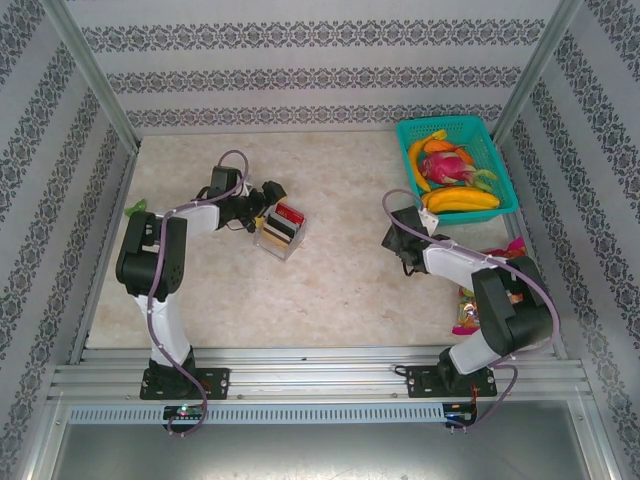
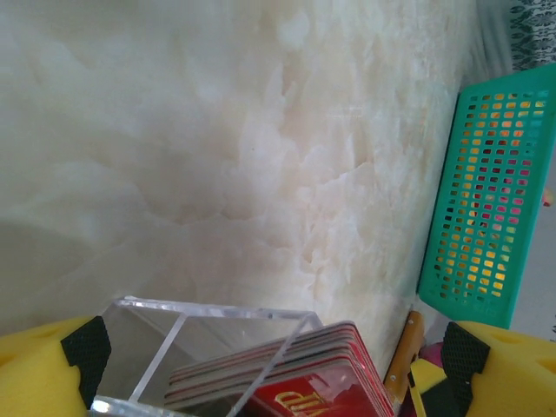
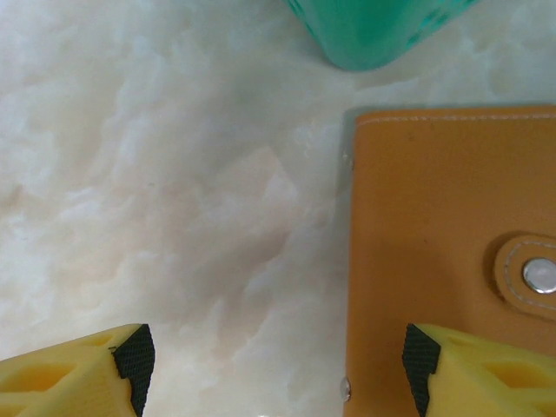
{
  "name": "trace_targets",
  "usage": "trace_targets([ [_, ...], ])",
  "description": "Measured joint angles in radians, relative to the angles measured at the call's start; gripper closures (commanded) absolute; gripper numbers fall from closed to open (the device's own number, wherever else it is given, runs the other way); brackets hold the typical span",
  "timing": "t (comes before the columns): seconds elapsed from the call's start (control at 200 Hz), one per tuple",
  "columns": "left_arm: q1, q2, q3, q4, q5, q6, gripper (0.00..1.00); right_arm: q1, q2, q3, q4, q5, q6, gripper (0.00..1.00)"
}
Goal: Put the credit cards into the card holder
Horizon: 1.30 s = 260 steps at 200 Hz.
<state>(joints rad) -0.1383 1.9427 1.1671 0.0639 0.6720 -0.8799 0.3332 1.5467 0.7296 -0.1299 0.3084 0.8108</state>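
From above, one clear box [image 1: 274,243] left of centre holds one stack of cards [image 1: 282,222]. One green basket [image 1: 455,165] sits upper right on the tabletop [image 1: 340,280].

My left camera shows my left tool [image 2: 276,352] spread wide and empty. The box lies bottom centre, a red card on top, the rest too tightly packed to count.

My right camera shows my right tool [image 3: 278,360] wide, gripping nothing. One holder [image 3: 434,243], one snap [image 3: 540,275] showing, lies lower right.

Both arms reach forward, the left hand [image 2: 274,358] and right hand [image 3: 276,363] each spread wide.
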Motion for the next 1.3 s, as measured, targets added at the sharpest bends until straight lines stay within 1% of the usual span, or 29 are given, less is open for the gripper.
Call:
trace_targets([
  [0.09,0.0,-0.04,-0.013,-0.021,-0.028,0.025,0.0,0.042,0.002,-0.002,-0.042,0.039,0.029,0.22],
  [0.19,0.0,-0.091,-0.029,-0.053,-0.053,0.054,0.0,0.069,0.001,-0.001,-0.076,0.048,0.048,0.23],
  [0.36,0.0,-0.153,-0.054,-0.082,-0.095,0.084,0.0,0.076,0.001,0.01,-0.11,0.038,0.056,0.25],
  [0.445,0.0,-0.19,-0.072,-0.108,-0.122,0.095,0.0,0.113,0.002,0.014,-0.114,0.014,0.06,0.26],
  [0.52,0.0,-0.236,-0.086,-0.135,-0.147,0.108,0.0,0.179,0.013,0.028,-0.116,-0.013,0.073,0.27],
  [0.684,0.0,-0.37,-0.135,-0.174,-0.183,0.14,0.0,0.358,0.023,0.042,-0.07,-0.099,0.116,0.29],
  [0.769,0.0,-0.428,-0.185,-0.176,-0.182,0.142,0.0,0.465,0.024,0.058,-0.052,-0.177,0.13,0.29],
  [0.824,0.0,-0.466,-0.233,-0.179,-0.181,0.142,0.0,0.513,0.026,0.076,-0.051,-0.235,0.13,0.29],
  [0.894,0.0,-0.515,-0.299,-0.188,-0.179,0.142,0.0,0.547,0.018,0.092,-0.042,-0.301,0.125,0.27],
  [0.984,-0.011,-0.571,-0.358,-0.209,-0.18,0.142,0.02,0.545,-0.038,0.095,-0.062,-0.33,0.106,0.29],
  [1.034,-0.031,-0.603,-0.376,-0.225,-0.18,0.144,0.06,0.519,-0.097,0.095,-0.092,-0.326,0.091,0.31],
  [1.089,-0.064,-0.628,-0.382,-0.236,-0.183,0.149,0.09,0.476,-0.166,0.095,-0.125,-0.316,0.079,0.34],
  [1.184,-0.158,-0.65,-0.388,-0.235,-0.191,0.147,0.17,0.359,-0.247,0.095,-0.153,-0.309,0.042,0.45],
  [1.234,-0.216,-0.647,-0.396,-0.225,-0.191,0.137,0.2,0.306,-0.247,0.095,-0.155,-0.331,0.01,0.51],
  [1.299,-0.289,-0.629,-0.407,-0.208,-0.194,0.121,0.21,0.264,-0.221,0.094,-0.161,-0.363,-0.008,0.56],
])
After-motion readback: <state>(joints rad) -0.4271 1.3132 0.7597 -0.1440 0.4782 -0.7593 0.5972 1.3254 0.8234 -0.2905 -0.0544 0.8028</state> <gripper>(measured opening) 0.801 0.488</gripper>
